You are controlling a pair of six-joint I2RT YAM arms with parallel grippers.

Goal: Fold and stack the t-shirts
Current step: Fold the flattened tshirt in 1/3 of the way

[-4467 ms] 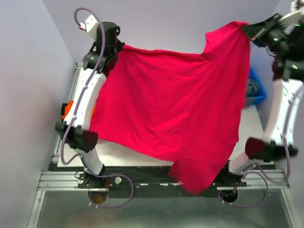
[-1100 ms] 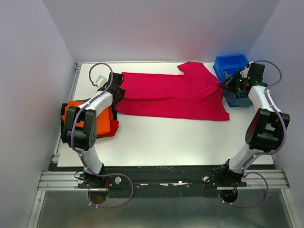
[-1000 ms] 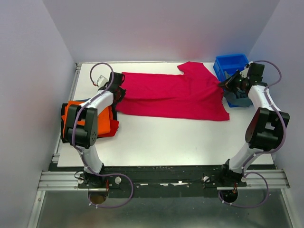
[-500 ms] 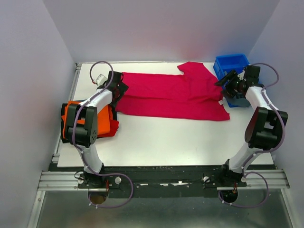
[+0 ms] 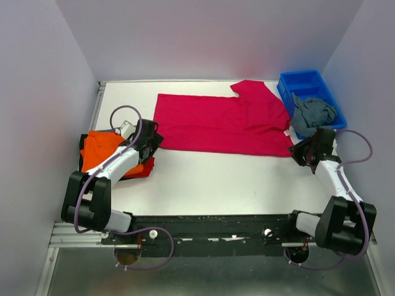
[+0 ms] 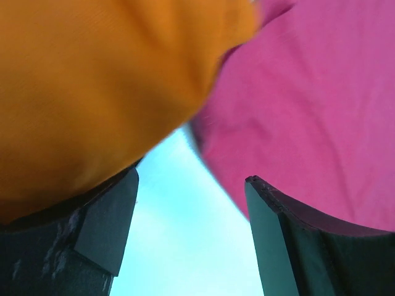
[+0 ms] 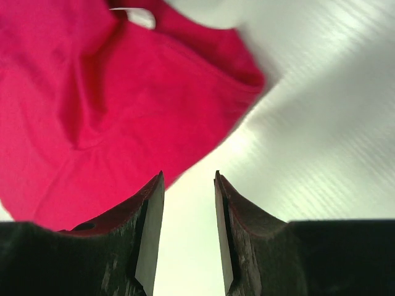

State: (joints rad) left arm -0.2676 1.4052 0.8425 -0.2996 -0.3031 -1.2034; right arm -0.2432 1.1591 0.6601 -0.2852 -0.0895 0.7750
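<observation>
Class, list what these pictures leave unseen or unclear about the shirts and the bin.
1. Top view: the orange t-shirt covers its stack; how many shirts lie beneath is hidden.
2. Top view: the bunched grey-blue t-shirt hides much of the blue bin floor.
3. Left wrist view: blurred close-up; the orange t-shirt and crimson t-shirt run off the edges.
4. Right wrist view: only a part of the crimson t-shirt shows.

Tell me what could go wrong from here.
The open left gripper sits between the orange shirt and the pink shirt; a grab could catch the orange one.
The pink shirt's sleeve sticks out at the far edge, so a fold may come out uneven.
The grey shirt hangs over the bin rim near the right gripper; it might snag.
</observation>
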